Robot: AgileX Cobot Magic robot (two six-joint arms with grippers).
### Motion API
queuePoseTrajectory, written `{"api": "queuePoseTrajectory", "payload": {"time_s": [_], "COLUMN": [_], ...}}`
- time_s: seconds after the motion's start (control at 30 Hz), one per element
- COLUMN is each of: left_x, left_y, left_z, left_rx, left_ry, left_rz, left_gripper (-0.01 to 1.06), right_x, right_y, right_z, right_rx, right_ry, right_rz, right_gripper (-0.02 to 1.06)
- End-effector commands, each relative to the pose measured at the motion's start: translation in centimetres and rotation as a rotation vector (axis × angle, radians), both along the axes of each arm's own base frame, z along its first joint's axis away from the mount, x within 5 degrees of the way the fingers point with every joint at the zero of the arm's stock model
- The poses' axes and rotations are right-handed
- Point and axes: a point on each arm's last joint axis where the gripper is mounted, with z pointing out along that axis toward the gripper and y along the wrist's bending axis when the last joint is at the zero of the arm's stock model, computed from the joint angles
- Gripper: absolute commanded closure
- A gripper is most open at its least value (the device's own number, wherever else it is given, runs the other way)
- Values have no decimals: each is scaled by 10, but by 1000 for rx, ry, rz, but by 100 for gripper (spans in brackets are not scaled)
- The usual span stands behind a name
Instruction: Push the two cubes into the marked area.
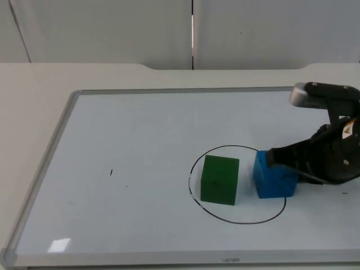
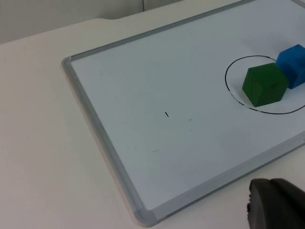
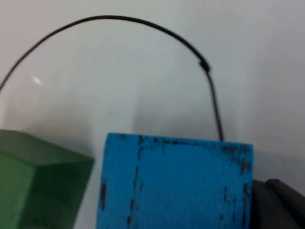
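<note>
A solid green cube (image 1: 220, 179) sits fully inside the hand-drawn black circle (image 1: 225, 217) that marks the target area on the white dry-erase board (image 1: 129, 169), resting toward the circle's nine o'clock side with its near left corner close to the line. Just beside it, at its three o'clock, stands a bright blue cube (image 1: 273, 175) with scuffed dark marks on its face; a narrow gap separates the two, and from above the blue one straddles the circle's three o'clock edge. The right gripper (image 1: 275, 157) comes in low from the three o'clock side of the board and presses against the blue cube's upper right face; its fingers are closed. In the right wrist view the blue cube (image 3: 174, 183) looms large with a black fingertip (image 3: 276, 205) touching its side, the green cube (image 3: 40, 183) just next to it and the black circle line (image 3: 209, 90) curving behind. The left wrist view takes in the board's grey aluminium frame (image 2: 100, 138), the green cube within the circle (image 2: 252, 109) and the blue cube across its line, and the left gripper's black fingertip (image 2: 276, 205) hanging over the beige table (image 2: 43, 157) off the board, where that arm waits; its fingers are closed.
</note>
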Motion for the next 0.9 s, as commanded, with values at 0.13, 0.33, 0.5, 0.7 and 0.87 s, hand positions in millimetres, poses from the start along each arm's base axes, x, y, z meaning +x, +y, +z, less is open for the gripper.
{"api": "queuePoseTrajectory", "payload": {"time_s": [0.13,0.33,0.5,0.7,0.87], "left_x": [0,0,0,0,0], "left_y": [0,0,0,0,0], "left_z": [-1,-1,-1,-1,-1], "left_rx": [2,2,2,2,2], "left_ry": [-3,-3,-3,-3,-3], "left_rz": [-1,-1,-1,-1,-1], "left_gripper": [105,105,105,105,105], "right_x": [1,-1,-5,-5,-5], "right_y": [5,7,15,15,14], "right_z": [2,1,1,1,2], "right_rx": [22,20,21,21,10], "right_ry": [-16,-9,-14,-14,-11], "right_rz": [-13,-4,24,24,36], "right_gripper": [105,105,105,105,105]}}
